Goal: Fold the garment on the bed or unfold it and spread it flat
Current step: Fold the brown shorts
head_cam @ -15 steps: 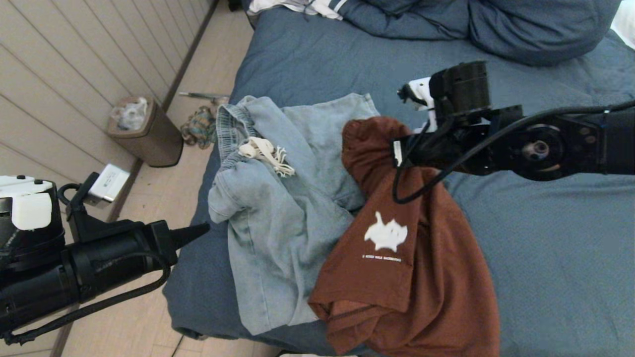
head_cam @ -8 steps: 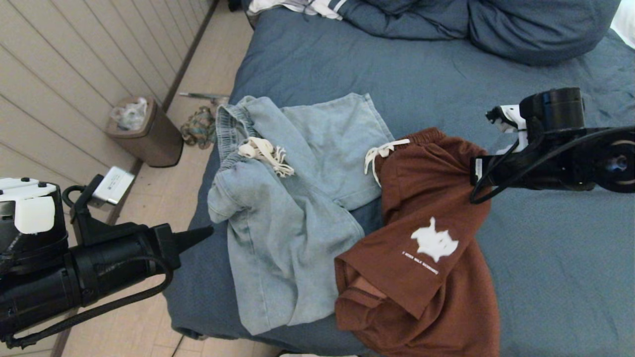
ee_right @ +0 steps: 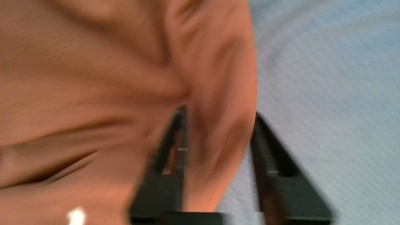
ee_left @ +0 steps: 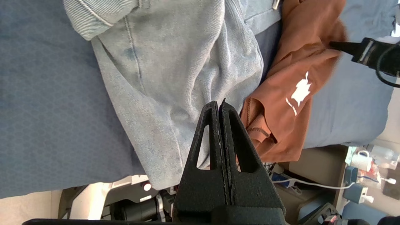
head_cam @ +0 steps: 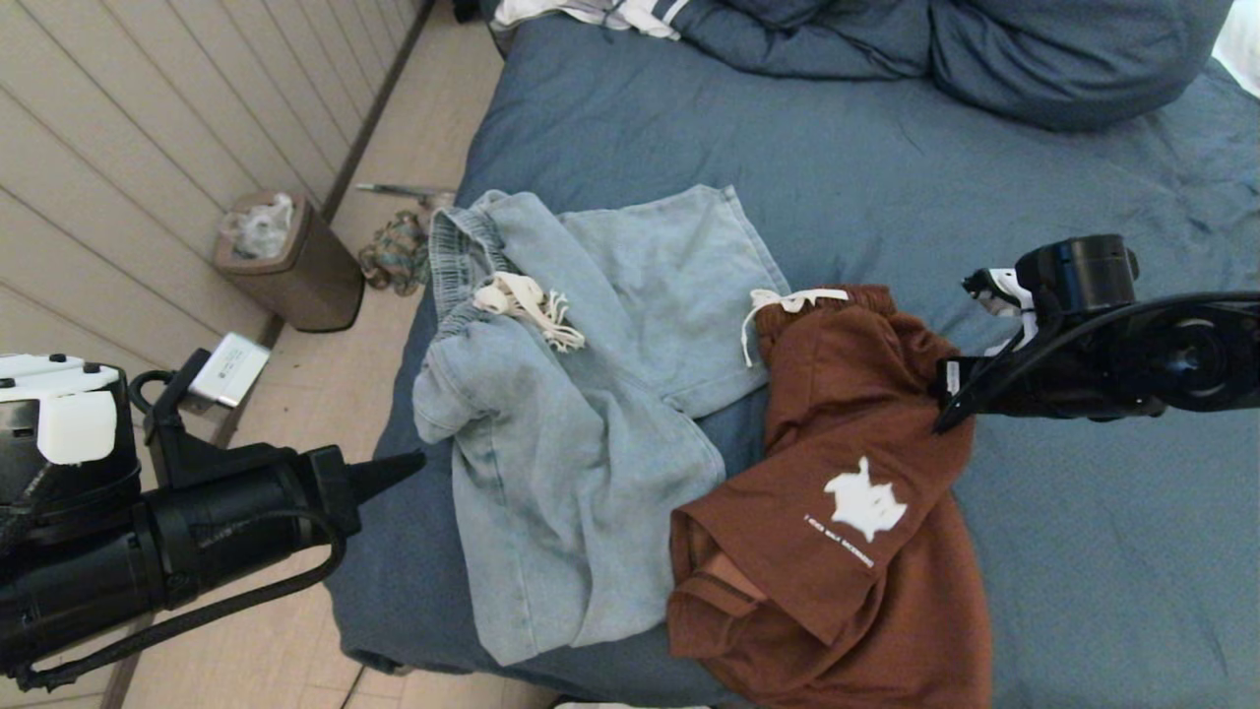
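The right gripper [head_cam: 947, 412] has dragged the rust-brown shorts [head_cam: 847, 512] rightward off the denim shorts [head_cam: 571, 414]; its jaws now stand apart. The left gripper [head_cam: 409, 463], closed, hovers over the bed [head_cam: 1083, 551] edge beside the wooden floor [head_cam: 394, 148].

Head camera looks steeply down over the bed [head_cam: 1083, 551], left wrist camera peers along its tool [ee_left: 220, 107] toward the same rust-brown shorts [head_cam: 837, 512] at two o'clock, right wrist camera hangs close above them.
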Motion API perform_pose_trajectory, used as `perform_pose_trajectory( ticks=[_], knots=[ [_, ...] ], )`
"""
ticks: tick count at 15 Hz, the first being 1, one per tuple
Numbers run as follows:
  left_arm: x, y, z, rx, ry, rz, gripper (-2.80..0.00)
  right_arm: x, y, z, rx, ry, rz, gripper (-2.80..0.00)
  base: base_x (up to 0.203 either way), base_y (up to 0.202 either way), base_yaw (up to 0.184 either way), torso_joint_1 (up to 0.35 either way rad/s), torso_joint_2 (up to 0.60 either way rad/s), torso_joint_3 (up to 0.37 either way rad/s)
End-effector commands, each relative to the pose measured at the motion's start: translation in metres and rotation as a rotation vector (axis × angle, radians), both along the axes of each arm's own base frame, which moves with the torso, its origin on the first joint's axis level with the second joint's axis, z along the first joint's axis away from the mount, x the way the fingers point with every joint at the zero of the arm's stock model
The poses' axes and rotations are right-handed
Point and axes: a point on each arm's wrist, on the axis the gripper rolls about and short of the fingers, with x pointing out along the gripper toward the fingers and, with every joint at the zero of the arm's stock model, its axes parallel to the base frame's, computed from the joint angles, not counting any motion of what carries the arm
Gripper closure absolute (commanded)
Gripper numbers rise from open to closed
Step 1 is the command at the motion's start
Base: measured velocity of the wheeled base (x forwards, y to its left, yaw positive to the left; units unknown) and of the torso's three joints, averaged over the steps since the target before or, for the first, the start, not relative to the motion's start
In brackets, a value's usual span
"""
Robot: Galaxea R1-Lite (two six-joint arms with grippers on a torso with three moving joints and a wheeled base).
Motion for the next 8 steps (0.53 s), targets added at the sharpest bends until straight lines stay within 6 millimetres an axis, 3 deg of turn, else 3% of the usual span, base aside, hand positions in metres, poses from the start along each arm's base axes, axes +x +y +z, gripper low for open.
perform_pose_trajectory(
  ticks=[1, 5, 8],
  knots=[
    [0.000, 0.000, 0.000, -0.004, 0.000, -0.001, 0.00, -0.011, -0.001, 0.019, 0.028, -0.056, 0.029, -2.80, 0.000, 0.000, 0.000, 0.000, 0.00, 0.000],
    [-0.002, 0.001, 0.002, -0.007, -0.009, -0.001, 0.00, -0.047, -0.002, 0.068, 0.076, -0.191, 0.061, -2.80, 0.000, 0.000, 0.000, 0.000, 0.00, 0.000],
    [-0.003, -0.002, 0.001, -0.006, -0.006, -0.013, 0.00, -0.088, 0.015, 0.072, 0.136, -0.100, 0.137, -2.80, 0.000, 0.000, 0.000, 0.000, 0.00, 0.000]
  ],
)
